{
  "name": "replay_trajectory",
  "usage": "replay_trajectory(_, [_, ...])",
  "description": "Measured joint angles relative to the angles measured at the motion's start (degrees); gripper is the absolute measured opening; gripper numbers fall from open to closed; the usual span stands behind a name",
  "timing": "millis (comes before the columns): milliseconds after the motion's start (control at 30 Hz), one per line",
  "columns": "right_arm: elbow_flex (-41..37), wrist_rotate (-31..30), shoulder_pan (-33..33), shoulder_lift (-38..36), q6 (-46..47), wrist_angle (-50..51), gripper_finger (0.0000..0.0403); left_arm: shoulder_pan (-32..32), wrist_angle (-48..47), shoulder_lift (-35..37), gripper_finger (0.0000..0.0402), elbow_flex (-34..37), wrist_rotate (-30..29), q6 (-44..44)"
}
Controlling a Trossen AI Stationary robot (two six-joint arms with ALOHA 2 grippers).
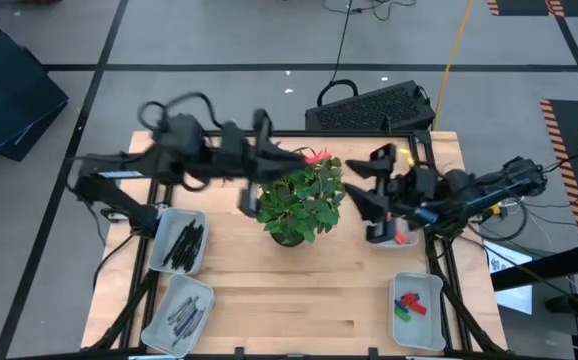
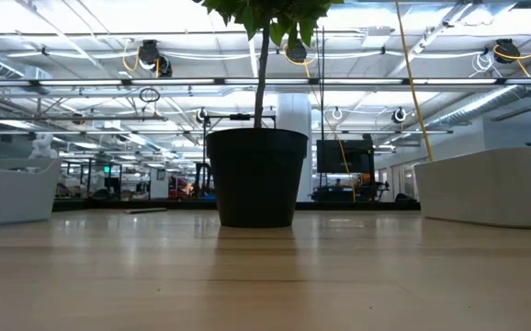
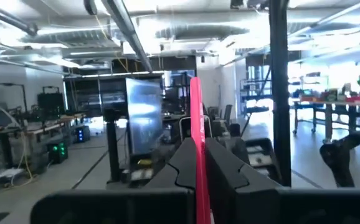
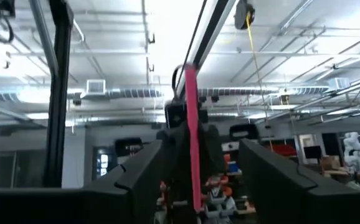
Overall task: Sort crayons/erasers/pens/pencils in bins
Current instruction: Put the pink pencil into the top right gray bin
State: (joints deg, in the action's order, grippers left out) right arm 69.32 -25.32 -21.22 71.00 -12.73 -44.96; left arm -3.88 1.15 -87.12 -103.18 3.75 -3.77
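My two matte black jointed arms are chunky and angular, looped with black cables, each ending in a blocky black two-finger gripper (image 1: pixel 265 150) (image 1: pixel 369 180).

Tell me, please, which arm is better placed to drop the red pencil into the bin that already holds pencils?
Right, probably: that bin lies just beneath the open right tool, while the left tool, gripping the pencil, sits beyond the plant.

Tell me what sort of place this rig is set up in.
Probably a large open robotics lab or industrial workshop: exposed ceiling ducts and pipes overhead, workbenches with equipment across the floor, and black tape lines marking the grey floor around the wooden table.
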Motion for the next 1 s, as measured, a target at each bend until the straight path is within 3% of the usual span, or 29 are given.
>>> replay_trajectory(233, [-0.1, 4.7, -0.3, 0.5, -1.3, -1.0, 0.0189, -2.0, 6.6, -6.3, 0.0013, -1.7, -1.0, 0.8])
replay_trajectory(600, [-0.1, 4.6, -0.3, 0.6, -1.7, -1.9, 0.0154, -2.0, 8.6, -9.8, 0.0013, -1.7, -0.8, 2.4])
replay_trajectory(767, [-0.1, 4.6, -0.1, 0.6, -1.8, -3.4, 0.0110, -2.0, 8.8, -9.8, 0.0015, -1.7, -0.8, 2.4])
replay_trajectory(1000, [-0.1, 4.7, 1.4, 0.6, -2.2, -2.4, 0.0016, -2.0, 8.3, -9.8, 0.0017, -1.7, -0.8, 2.8])
